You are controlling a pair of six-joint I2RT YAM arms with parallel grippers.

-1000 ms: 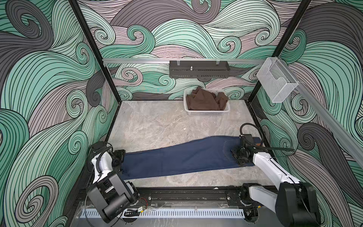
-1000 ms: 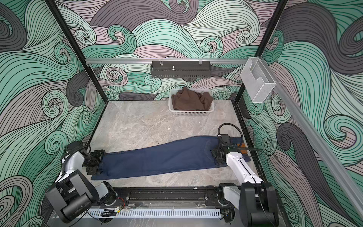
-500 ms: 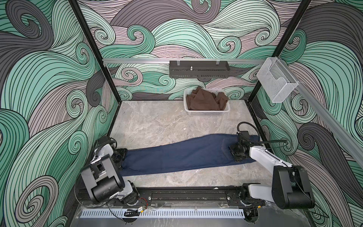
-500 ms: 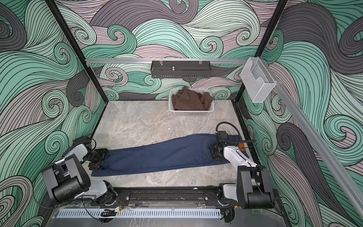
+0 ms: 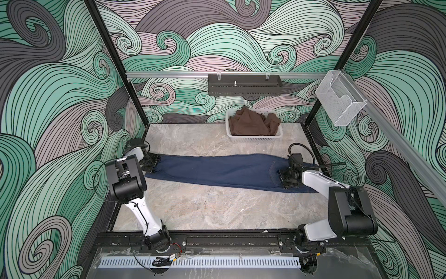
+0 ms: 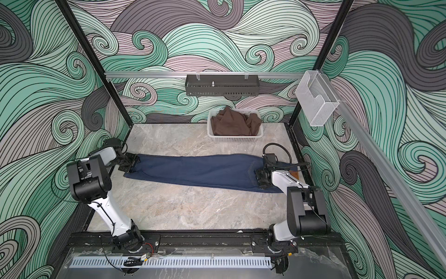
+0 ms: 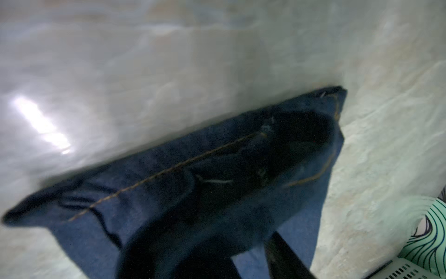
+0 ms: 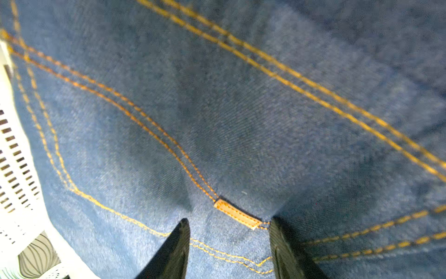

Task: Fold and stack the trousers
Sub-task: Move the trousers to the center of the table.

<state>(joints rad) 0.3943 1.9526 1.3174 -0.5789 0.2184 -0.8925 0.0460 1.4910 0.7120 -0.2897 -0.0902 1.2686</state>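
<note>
The trousers (image 5: 217,169) (image 6: 193,169) are dark blue denim and lie flat in a long strip across the table, hems at the left, waist at the right. My left gripper (image 5: 152,163) sits on the hem end. In the left wrist view one finger (image 7: 282,256) shows beside the denim (image 7: 144,205); dark cloth hides the other. My right gripper (image 5: 287,177) (image 8: 228,221) rests on the back pocket near the waist. Its fingers (image 8: 173,251) stand apart with flat denim and a small tan tab (image 8: 237,215) between the tips.
A white basket (image 5: 254,139) holding a brown garment (image 5: 248,124) stands at the back, just behind the waist end. A black tray (image 5: 243,84) hangs on the back rail and a clear bin (image 5: 337,103) on the right wall. Bare marble table (image 5: 205,212) lies in front.
The trousers have slid toward the back of the table, and both grippers have moved back with them. Both arms' elbows have moved back.
</note>
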